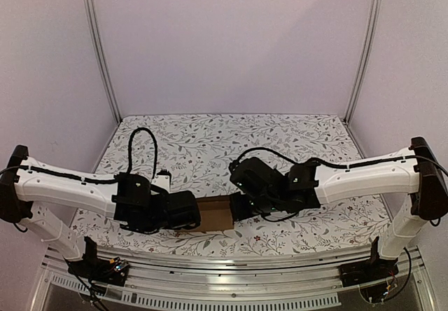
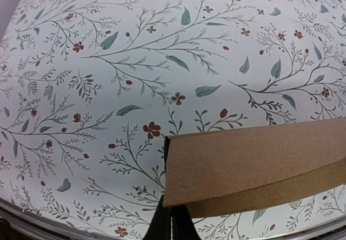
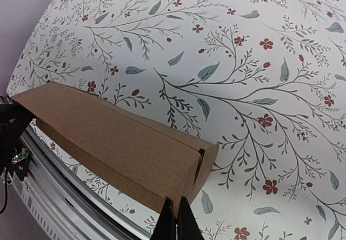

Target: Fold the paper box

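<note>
The box [image 1: 215,214], a partly folded brown carton, is held over the floral surface [image 1: 210,143] near its front edge, long axis running left to right. The left tool [image 2: 171,221] is clamped on its left end and the right tool [image 3: 174,218] on its right end, so both are equally near.

Paper box [image 1: 215,214] near table's [image 1: 210,136] front edge

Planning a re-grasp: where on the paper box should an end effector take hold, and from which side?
A short end, approached along its length from outside: the paper box has depth, but its single walls are thin enough to pinch. The left end effector is shut on its left end, the right end effector on the other.
</note>
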Controlling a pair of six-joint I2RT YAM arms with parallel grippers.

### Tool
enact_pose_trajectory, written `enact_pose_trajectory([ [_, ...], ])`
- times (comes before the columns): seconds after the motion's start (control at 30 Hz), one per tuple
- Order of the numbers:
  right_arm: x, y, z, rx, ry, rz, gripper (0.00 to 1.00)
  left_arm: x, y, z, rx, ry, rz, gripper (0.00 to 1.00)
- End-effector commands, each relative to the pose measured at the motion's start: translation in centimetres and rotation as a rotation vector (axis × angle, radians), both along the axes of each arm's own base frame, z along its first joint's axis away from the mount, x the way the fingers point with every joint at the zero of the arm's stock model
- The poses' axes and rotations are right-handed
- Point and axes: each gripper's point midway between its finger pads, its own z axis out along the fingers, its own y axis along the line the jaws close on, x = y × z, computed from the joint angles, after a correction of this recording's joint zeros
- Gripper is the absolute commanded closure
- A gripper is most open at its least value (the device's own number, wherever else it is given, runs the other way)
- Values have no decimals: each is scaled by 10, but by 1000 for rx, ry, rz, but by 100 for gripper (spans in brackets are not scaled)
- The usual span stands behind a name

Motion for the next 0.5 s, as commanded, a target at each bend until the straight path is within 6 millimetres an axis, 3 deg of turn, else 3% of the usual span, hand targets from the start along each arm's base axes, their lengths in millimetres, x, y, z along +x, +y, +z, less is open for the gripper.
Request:
enact_pose_trajectory([
  [0.0, -10, 30, 11, 92, 47, 55, 100, -7, -17, -5, -64, 27, -41, 100],
  [0.47, -11, 39, 15, 109, 71, 58, 100, -8, -19, -8, -79, 31, -54, 100],
])
